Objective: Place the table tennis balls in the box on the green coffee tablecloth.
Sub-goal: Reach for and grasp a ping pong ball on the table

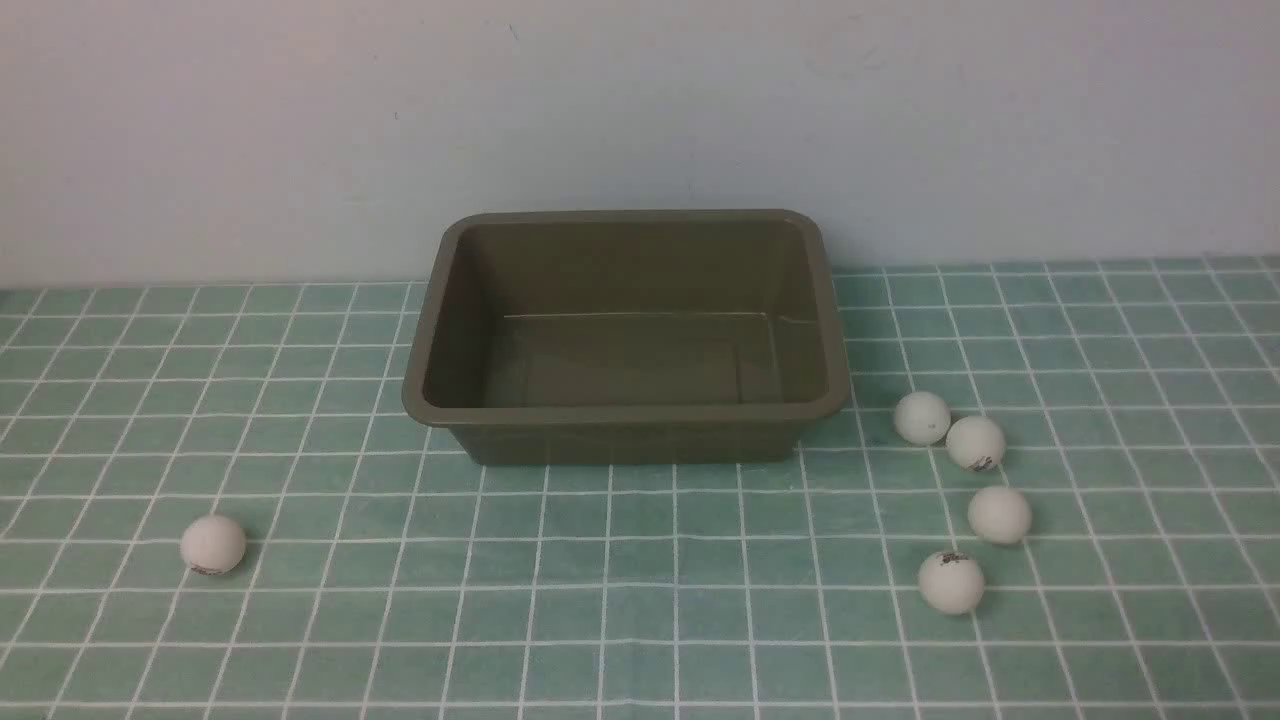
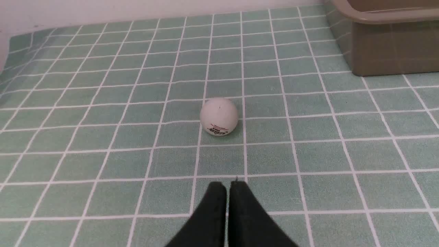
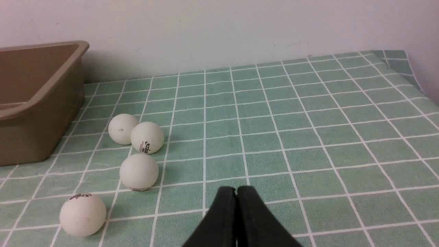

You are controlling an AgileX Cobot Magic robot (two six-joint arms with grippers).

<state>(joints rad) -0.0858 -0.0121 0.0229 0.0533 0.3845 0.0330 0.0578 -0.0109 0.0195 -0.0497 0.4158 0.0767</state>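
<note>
The olive-brown box (image 1: pixel 628 428) stands empty on the green coffee tablecloth (image 1: pixel 640 620) at the middle back. One white table tennis ball (image 1: pixel 213 544) lies alone at the front left. Several more table tennis balls (image 1: pixel 975 442) lie in a loose row right of the box. Neither arm shows in the front view. In the left wrist view my left gripper (image 2: pixel 228 185) is shut and empty, a short way in front of the lone ball (image 2: pixel 219 116). In the right wrist view my right gripper (image 3: pixel 236 190) is shut and empty, beside the row of balls (image 3: pixel 139 171).
A pale wall rises just behind the box. The cloth's left edge (image 2: pixel 13 44) and its right edge (image 3: pixel 404 65) end near side walls. The box corner (image 2: pixel 387 51) shows in the left wrist view, its wall (image 3: pixel 37 130) in the right wrist view.
</note>
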